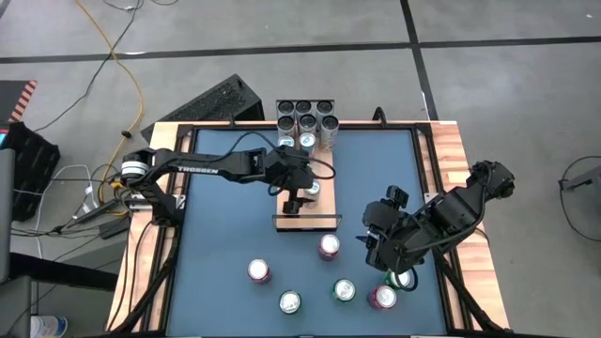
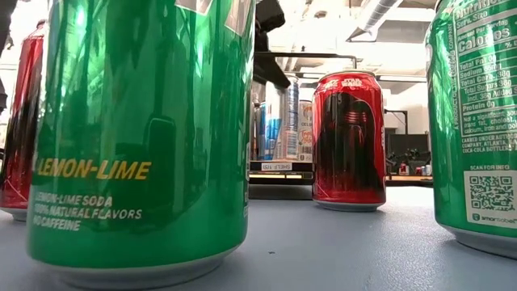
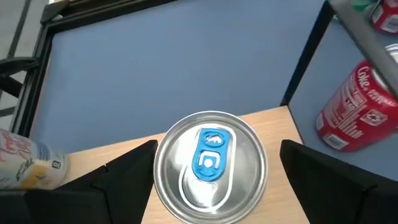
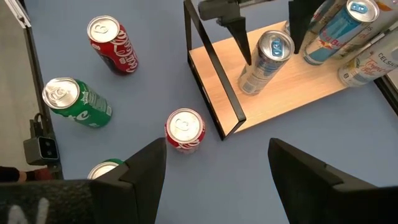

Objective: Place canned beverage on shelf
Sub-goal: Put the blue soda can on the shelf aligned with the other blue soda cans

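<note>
Aluminium, slim and silver with a blue tab: that is the can (image 3: 209,163) my left gripper (image 3: 217,171) is working on. It stands upright on the shelf (image 4: 292,93), near the wire rail (image 4: 208,68) at the end facing the loose cans. I see my left fingers (image 3: 127,168) spread wide, one on each side of the can, with a gap to its wall on both sides, so nothing is gripped.

I judge the can to be stiff but thin-walled, smooth and slippery, and tippy because it is tall and narrow. If I took hold again, I would grip the cylindrical wall at mid-height, not the rim.

My right gripper (image 4: 214,171) hangs open and empty above the blue table (image 1: 235,225), near a red can (image 4: 185,130). More red and green cans stand on the table, a red and a green one nearly touching.

Room is tight on the shelf: the rail stands just beside the can, and more cans crowd the far end. Straight up looks like the clearest way out for the left arm. The table beside the shelf has open room.
</note>
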Robot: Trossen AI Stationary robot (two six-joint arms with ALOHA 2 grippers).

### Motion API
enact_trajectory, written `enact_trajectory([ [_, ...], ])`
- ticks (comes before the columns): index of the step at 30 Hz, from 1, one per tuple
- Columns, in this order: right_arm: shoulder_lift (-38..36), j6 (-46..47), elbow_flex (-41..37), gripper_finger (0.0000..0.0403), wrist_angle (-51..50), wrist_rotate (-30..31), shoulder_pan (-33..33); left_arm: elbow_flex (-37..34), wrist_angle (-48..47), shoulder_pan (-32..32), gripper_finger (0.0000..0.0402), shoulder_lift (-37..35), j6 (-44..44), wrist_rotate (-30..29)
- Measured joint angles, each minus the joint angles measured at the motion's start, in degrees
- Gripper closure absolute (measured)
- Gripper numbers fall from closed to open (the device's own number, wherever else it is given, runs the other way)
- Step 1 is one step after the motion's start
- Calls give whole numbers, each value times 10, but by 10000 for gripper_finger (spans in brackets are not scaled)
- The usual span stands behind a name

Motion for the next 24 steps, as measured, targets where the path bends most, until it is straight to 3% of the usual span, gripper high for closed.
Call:
enact_trajectory([
  [10,0,0,0,137,0,2,0,0,-38,0,122,-1,-85,-70],
  [24,0,10,0,137,4,18,1,0,-16,-11,170,-1,-328,-131],
])
